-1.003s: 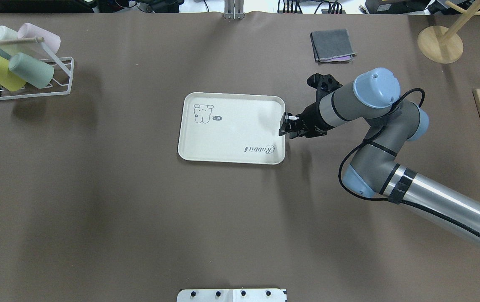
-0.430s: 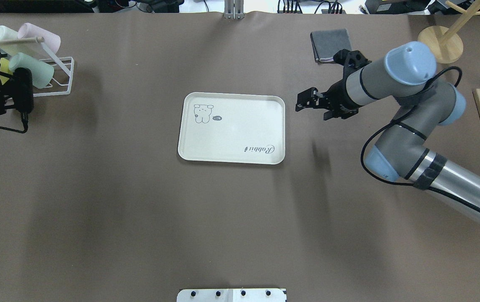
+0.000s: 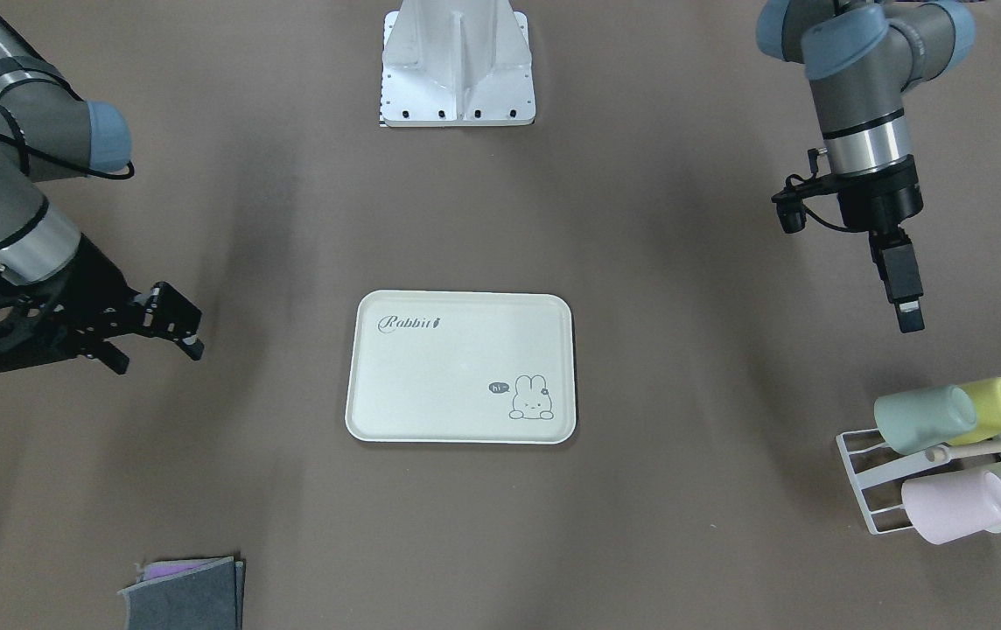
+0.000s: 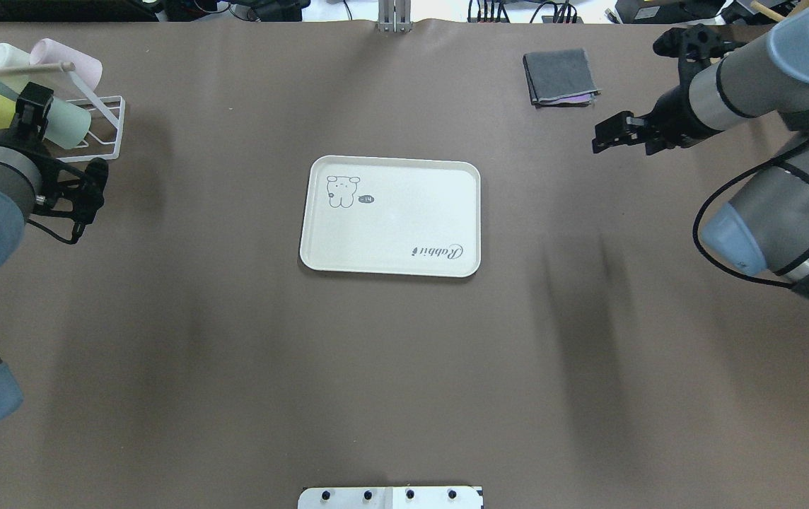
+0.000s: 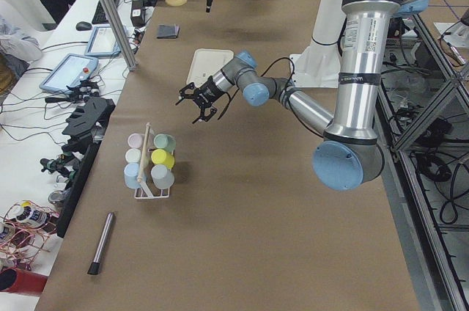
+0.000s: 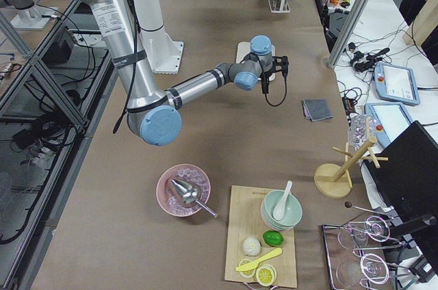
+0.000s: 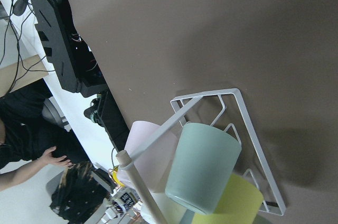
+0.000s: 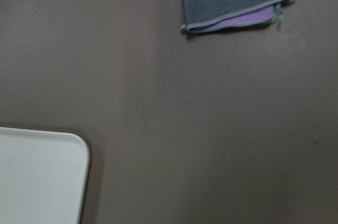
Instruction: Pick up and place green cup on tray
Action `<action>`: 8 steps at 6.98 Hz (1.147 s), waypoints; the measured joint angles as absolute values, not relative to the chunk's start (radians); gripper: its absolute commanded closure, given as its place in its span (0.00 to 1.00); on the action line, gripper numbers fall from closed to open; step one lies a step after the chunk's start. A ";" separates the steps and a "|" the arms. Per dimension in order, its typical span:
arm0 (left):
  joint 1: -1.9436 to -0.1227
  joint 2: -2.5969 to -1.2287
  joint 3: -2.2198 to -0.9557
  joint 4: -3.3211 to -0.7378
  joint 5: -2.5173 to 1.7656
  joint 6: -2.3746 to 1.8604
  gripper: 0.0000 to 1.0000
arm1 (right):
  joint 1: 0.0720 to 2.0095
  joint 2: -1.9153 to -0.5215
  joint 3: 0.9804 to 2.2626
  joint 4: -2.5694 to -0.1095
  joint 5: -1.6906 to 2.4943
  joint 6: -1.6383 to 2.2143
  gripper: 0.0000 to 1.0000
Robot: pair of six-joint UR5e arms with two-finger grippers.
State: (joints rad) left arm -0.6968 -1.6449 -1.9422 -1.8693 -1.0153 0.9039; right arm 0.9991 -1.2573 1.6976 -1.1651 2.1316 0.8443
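Leftmost, the green cup [image 4: 65, 124] lies on its side in a white wire rack [image 4: 104, 134], the left claw [image 3: 901, 297] near it, fingers apart; mid-bench sits the bare tray [image 4: 390, 215]; further right the right claw [image 4: 606, 134] hovers, fingers apart, near a folded grey cloth [image 4: 560, 76].

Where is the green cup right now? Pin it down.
The green cup lies on its side in the white wire rack at the front-facing view's lower right, beside the yellow cup, just beyond the left gripper.
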 measured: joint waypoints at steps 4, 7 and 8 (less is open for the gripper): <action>-0.638 -1.667 -1.794 -1.909 -0.855 0.972 0.02 | 1.252 -1.493 1.739 -1.301 2.171 0.184 0.00; -0.637 -1.705 -1.664 -2.037 -0.850 0.989 0.02 | 1.464 -1.658 1.721 -1.314 2.313 -0.037 0.00; -0.637 -1.714 -1.649 -2.049 -0.850 1.004 0.02 | 1.524 -1.703 1.717 -1.329 2.320 -0.093 0.00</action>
State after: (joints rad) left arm -0.6366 -1.7137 -1.6492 -2.0490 -0.8499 1.0045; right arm 1.5235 -1.7033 1.7169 -1.3287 2.3196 -0.0934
